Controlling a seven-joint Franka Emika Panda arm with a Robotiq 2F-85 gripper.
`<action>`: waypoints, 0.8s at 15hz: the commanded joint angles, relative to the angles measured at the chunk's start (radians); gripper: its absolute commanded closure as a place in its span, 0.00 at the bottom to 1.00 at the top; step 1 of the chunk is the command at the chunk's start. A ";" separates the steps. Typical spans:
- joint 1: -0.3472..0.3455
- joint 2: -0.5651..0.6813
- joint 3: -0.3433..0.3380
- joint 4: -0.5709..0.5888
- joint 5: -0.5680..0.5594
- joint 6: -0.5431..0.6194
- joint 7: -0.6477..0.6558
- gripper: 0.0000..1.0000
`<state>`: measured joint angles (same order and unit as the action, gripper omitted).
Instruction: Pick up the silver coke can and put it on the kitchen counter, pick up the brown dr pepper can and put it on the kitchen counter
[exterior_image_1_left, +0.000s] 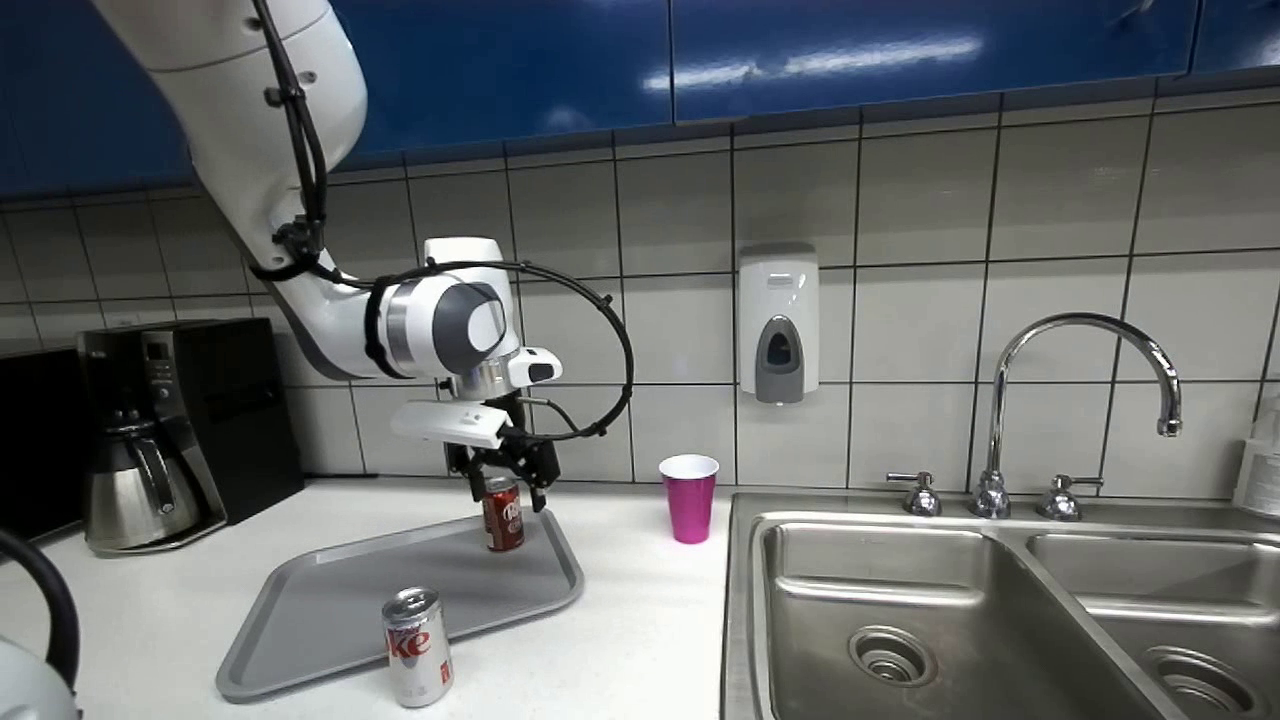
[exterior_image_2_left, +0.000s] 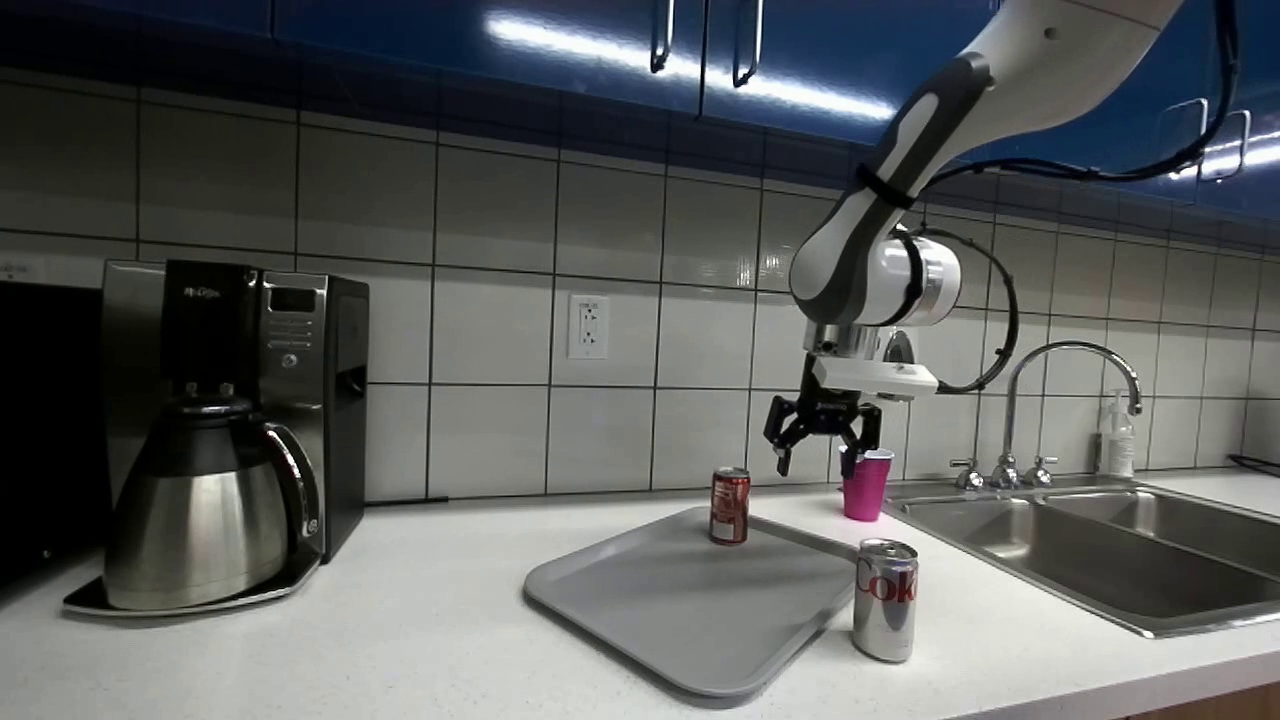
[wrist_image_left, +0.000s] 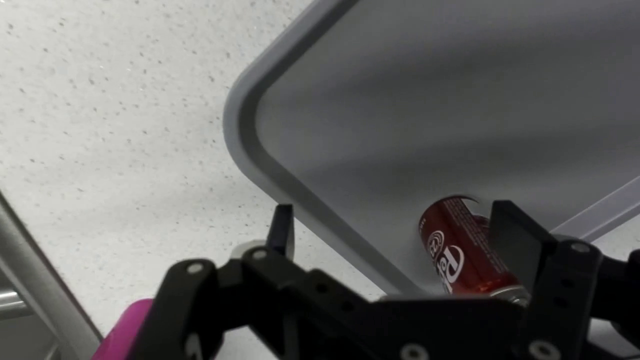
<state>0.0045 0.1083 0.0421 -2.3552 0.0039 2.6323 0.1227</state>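
Note:
The silver coke can (exterior_image_1_left: 418, 655) stands upright on the white kitchen counter (exterior_image_1_left: 640, 660), beside the tray's edge. It also shows in an exterior view (exterior_image_2_left: 886, 605) and is out of the wrist view. The brown dr pepper can (exterior_image_2_left: 729, 507) stands upright on the grey tray near its back corner. It also shows in an exterior view (exterior_image_1_left: 504, 520) and in the wrist view (wrist_image_left: 457, 250). My gripper (exterior_image_2_left: 815, 468) is open and empty, pointing down above the counter's back part. In the wrist view its fingers (wrist_image_left: 394, 214) are wide apart, and the right finger overlaps the can's side.
The grey tray (exterior_image_2_left: 690, 610) lies flat on the counter. A pink cup (exterior_image_1_left: 690, 500) stands near the wall between tray and steel sink (exterior_image_1_left: 870, 590). A coffee maker (exterior_image_2_left: 230, 450) stands at the far left. A chrome faucet (exterior_image_1_left: 992, 450) rises behind the sink, and blue cabinets (exterior_image_1_left: 860, 50) hang above.

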 joint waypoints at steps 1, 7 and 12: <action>0.018 0.077 0.012 0.096 0.046 -0.014 -0.060 0.00; 0.054 0.160 0.018 0.189 0.019 -0.011 -0.050 0.00; 0.071 0.224 0.015 0.265 0.013 -0.019 -0.047 0.00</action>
<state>0.0724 0.2851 0.0551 -2.1588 0.0197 2.6321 0.0943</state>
